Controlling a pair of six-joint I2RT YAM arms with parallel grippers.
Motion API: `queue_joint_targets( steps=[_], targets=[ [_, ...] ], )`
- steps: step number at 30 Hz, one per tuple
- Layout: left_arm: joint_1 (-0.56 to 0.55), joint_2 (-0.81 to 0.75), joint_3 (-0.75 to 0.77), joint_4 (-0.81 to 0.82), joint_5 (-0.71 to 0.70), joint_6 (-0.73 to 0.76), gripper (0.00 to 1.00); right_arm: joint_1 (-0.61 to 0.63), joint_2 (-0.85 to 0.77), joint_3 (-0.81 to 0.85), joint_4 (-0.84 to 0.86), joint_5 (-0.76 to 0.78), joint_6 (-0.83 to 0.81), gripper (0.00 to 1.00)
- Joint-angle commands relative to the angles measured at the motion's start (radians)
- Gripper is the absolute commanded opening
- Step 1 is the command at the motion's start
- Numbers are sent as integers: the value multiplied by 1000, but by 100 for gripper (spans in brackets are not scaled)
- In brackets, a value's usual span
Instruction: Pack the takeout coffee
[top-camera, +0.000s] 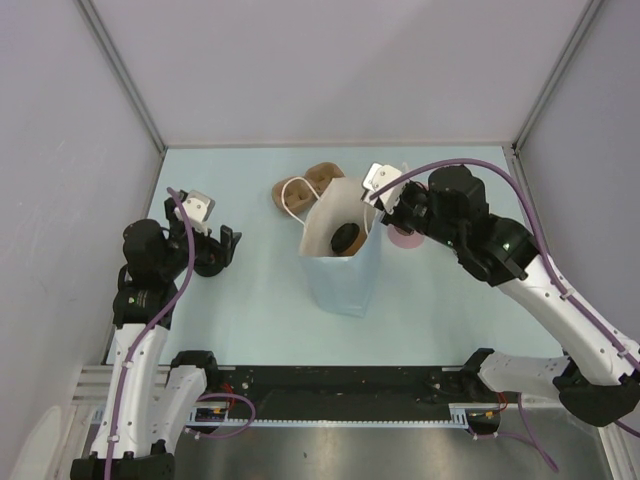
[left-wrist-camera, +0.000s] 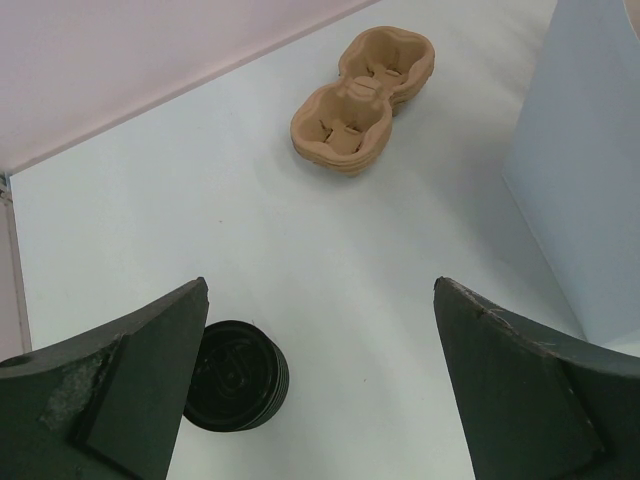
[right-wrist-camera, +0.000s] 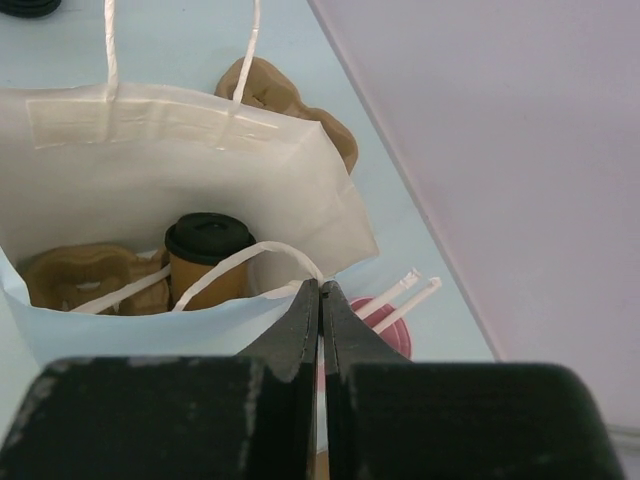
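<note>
The takeout coffee, a tan paper cup (right-wrist-camera: 205, 270) with its black lid (right-wrist-camera: 208, 236) on, stands upright inside the white paper bag (right-wrist-camera: 190, 180). From above, the lid (top-camera: 346, 238) and part of the cup show in the bag's (top-camera: 345, 280) open mouth. My right gripper (right-wrist-camera: 321, 290) is shut on the bag's near rim beside a handle; it also shows in the top view (top-camera: 383, 205). My left gripper (left-wrist-camera: 320, 300) is open and empty, well above the table at the left (top-camera: 222, 248).
A tan pulp cup carrier (right-wrist-camera: 80, 278) lies in the bag beside the cup. More carriers (left-wrist-camera: 362, 100) are stacked behind the bag (top-camera: 305, 188). A stack of black lids (left-wrist-camera: 238, 375) sits by my left finger. A pink cup of white straws (right-wrist-camera: 390, 318) stands right of the bag.
</note>
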Motion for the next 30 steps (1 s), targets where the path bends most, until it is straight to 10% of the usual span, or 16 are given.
queue_joint_targets(
  steps=[1, 24, 30],
  targets=[
    [11, -13, -8, 38, 29, -21, 99, -20, -1, -4, 78, 22, 29, 0],
    [12, -13, -9, 41, 32, -21, 99, -74, 21, -42, 156, 51, 74, 0],
    [12, -9, 3, 24, 29, -16, 99, -77, 12, -42, 101, 11, 74, 33]
  ],
)
